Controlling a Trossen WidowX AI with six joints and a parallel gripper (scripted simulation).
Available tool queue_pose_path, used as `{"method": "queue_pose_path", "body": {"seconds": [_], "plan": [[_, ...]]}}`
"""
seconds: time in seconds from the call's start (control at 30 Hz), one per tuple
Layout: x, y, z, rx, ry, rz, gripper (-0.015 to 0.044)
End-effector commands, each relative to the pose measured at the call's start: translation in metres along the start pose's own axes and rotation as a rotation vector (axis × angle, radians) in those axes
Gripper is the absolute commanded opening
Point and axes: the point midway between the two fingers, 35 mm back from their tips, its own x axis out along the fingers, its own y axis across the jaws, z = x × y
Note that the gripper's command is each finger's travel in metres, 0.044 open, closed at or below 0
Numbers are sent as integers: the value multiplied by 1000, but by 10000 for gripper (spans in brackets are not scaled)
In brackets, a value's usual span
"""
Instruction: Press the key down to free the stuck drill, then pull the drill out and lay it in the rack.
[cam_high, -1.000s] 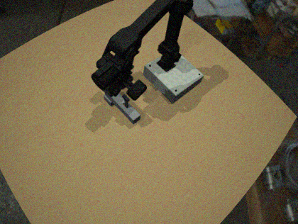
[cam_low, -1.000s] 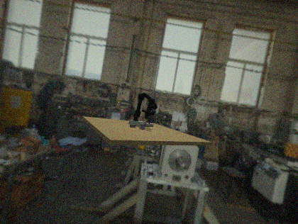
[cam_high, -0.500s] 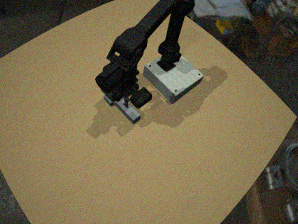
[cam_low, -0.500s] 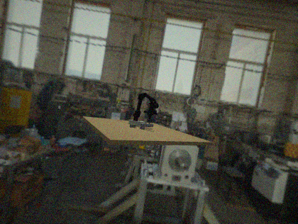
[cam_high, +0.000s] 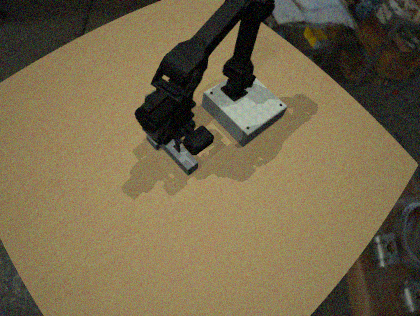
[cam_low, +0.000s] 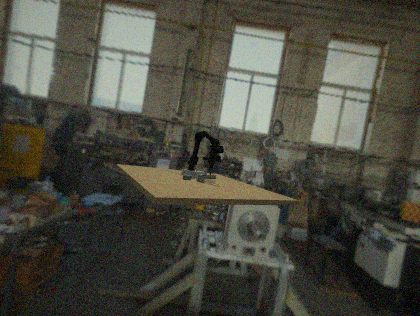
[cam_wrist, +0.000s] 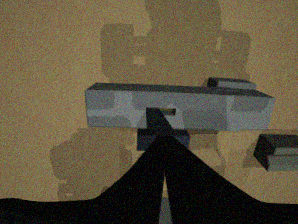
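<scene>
A long grey block (cam_high: 187, 162) (cam_wrist: 115, 107) with a narrow slot lies on the table. A dark bar (cam_wrist: 156, 118), which looks like the key, rises from beside the slot. A dark blue piece (cam_wrist: 162, 141) shows on the block's near side. A short grey piece (cam_wrist: 235, 84) sticks out past its far side near the right end; I cannot tell which part is the drill. My gripper (cam_high: 176, 143) (cam_wrist: 164, 143) is shut and empty, pointing down over the block's middle; its tips partly cover the bar. A small grey holder, likely the rack (cam_wrist: 282, 159), stands at right in the wrist view.
The arm stands on a pale box (cam_high: 257, 110) with dark screws, close to the block in the top view. The rack is hidden behind the arm there. The table (cam_high: 150, 240) (cam_low: 225, 190) ends in open edges. The exterior view shows the arm (cam_low: 199, 137) very small.
</scene>
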Motion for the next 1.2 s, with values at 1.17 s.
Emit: {"method": "queue_pose_path", "body": {"seconds": [1.17], "plan": [[18,1,-6,2,13,3,0]]}}
